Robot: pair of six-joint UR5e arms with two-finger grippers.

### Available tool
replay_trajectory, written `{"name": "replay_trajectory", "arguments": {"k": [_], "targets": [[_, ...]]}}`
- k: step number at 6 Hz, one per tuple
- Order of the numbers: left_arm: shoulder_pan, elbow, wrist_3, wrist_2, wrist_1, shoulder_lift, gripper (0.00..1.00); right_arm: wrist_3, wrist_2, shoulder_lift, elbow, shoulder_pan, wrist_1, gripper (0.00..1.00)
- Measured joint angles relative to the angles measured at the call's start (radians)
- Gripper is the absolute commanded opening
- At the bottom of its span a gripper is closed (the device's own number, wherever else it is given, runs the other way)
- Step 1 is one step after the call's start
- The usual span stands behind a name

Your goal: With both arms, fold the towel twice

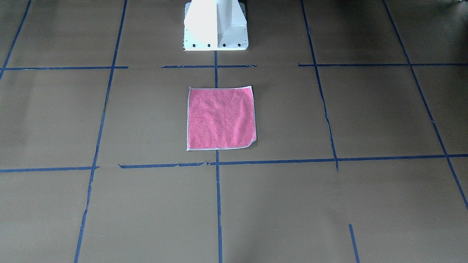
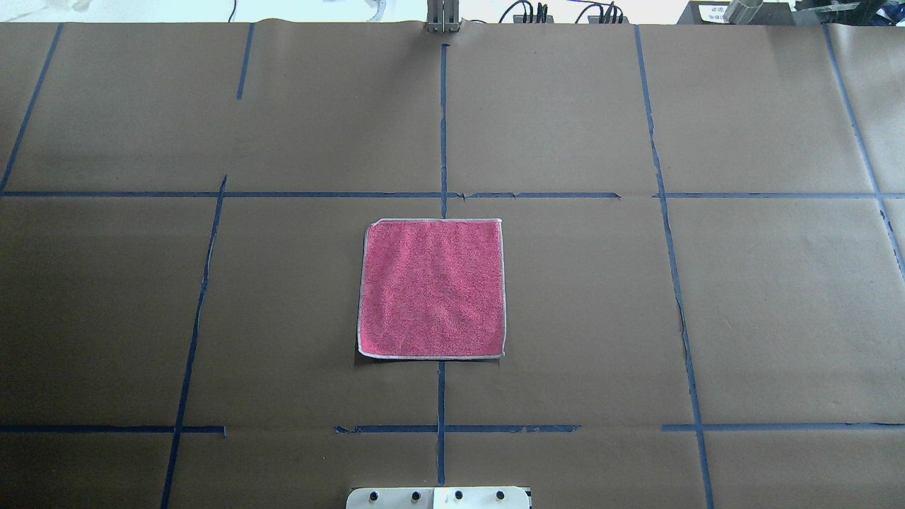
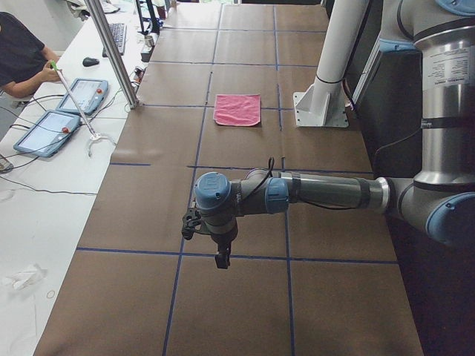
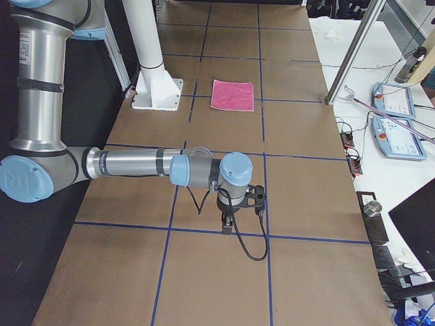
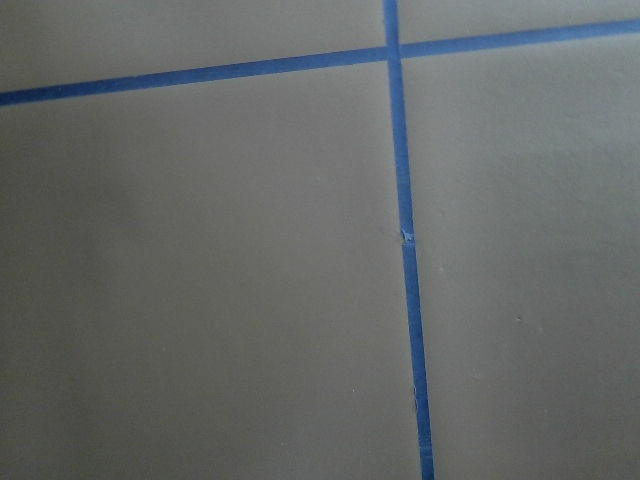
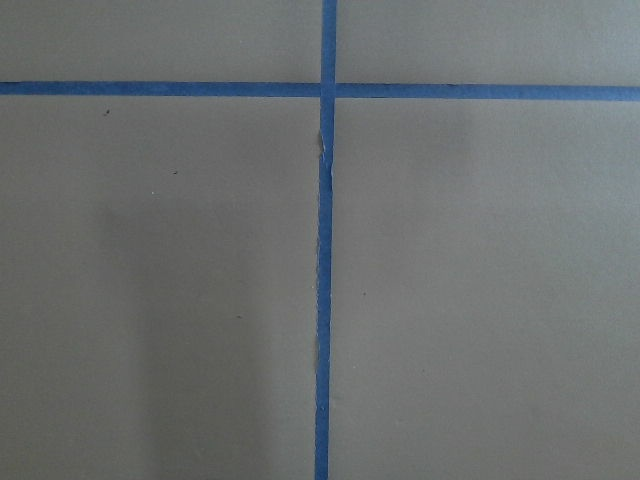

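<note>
The square pink terry towel is lying midway between your left fingers and right fingers; neither is nearer. You cannot tell their opening.

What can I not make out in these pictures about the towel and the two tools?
Left arm's black two-finger tool: seen only in the exterior left view, too small; open or shut unknown.
Right arm's black tool: the same, exterior right view.
Underside of the pink square terry towel: hidden by its own upper face, all views.
</note>
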Motion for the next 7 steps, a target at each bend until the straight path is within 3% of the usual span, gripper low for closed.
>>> {"name": "replay_trajectory", "arguments": {"k": [7], "targets": [[0.001, -0.01, -0.071, -0.01, -0.014, -0.005, 1.0, 0.006, 0.041, -0.004, 0.007, -0.017, 0.012, 1.0]]}}
